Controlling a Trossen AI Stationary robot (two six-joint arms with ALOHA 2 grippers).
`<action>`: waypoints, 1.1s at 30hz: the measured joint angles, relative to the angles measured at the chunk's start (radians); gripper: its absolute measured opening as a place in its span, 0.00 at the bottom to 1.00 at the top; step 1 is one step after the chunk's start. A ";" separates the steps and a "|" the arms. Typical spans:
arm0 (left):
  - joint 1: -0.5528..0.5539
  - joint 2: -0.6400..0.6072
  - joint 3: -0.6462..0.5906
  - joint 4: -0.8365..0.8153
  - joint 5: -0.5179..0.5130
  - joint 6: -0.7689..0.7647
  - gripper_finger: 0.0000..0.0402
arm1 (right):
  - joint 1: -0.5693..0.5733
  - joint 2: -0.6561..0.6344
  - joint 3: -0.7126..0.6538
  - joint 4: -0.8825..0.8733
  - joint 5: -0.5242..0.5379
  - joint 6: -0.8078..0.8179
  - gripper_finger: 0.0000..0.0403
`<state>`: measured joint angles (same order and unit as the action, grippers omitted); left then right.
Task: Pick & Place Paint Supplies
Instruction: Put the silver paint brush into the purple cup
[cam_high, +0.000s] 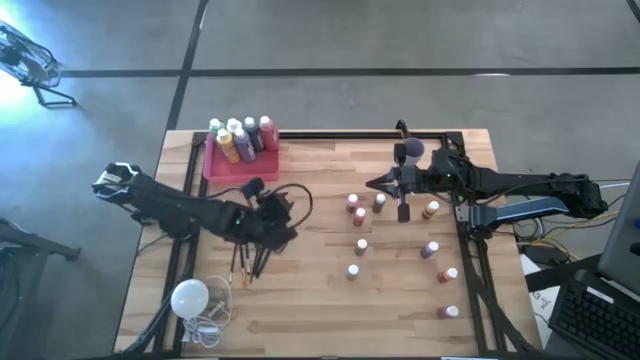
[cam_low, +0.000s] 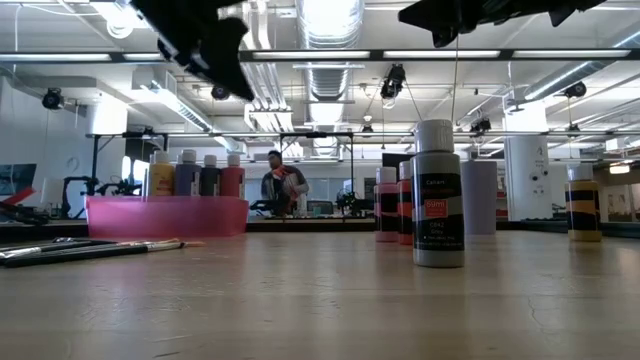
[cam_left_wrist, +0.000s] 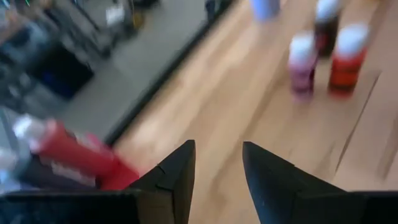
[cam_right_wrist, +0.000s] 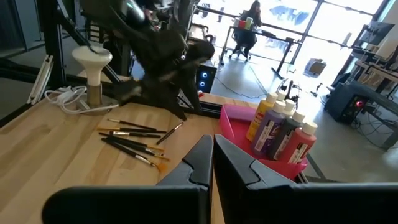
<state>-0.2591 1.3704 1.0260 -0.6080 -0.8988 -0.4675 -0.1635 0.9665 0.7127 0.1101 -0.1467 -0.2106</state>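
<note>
A pink tray (cam_high: 225, 165) at the far left of the table holds several white-capped paint bottles (cam_high: 242, 138), standing upright. Thin dark paintbrushes (cam_high: 247, 262) lie flat on the wood just near of my left gripper (cam_high: 285, 215). That gripper hangs above the table, open, with nothing between its fingers (cam_left_wrist: 180, 171). Small paint bottles (cam_high: 358, 215) stand scattered across the right half, and a larger purple cup (cam_high: 411, 150) stands at the far side. My right gripper (cam_high: 385, 183) hovers shut and empty above the small bottles, pointing toward the table's left.
A white round bulb with its coiled cord (cam_high: 192, 298) lies at the near left corner. A black metal frame (cam_high: 470, 250) runs along the table's edges. Bare wood lies between the brushes and the small bottles. A person (cam_low: 281, 187) sits far back in the room.
</note>
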 joint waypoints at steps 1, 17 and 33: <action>0.019 0.000 0.000 -0.039 0.042 -0.018 0.35 | 0.000 0.000 -0.001 0.000 0.000 0.000 0.02; 0.133 -0.021 0.027 -0.718 0.313 -0.202 0.34 | 0.000 0.000 -0.003 0.000 0.000 -0.006 0.02; 0.132 -0.020 -0.118 -0.468 0.569 0.250 0.34 | 0.000 0.000 -0.003 0.000 0.000 -0.007 0.02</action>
<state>-0.1275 1.3506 0.9083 -1.0759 -0.3295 -0.2176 -0.1635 0.9668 0.7101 0.1104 -0.1467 -0.2173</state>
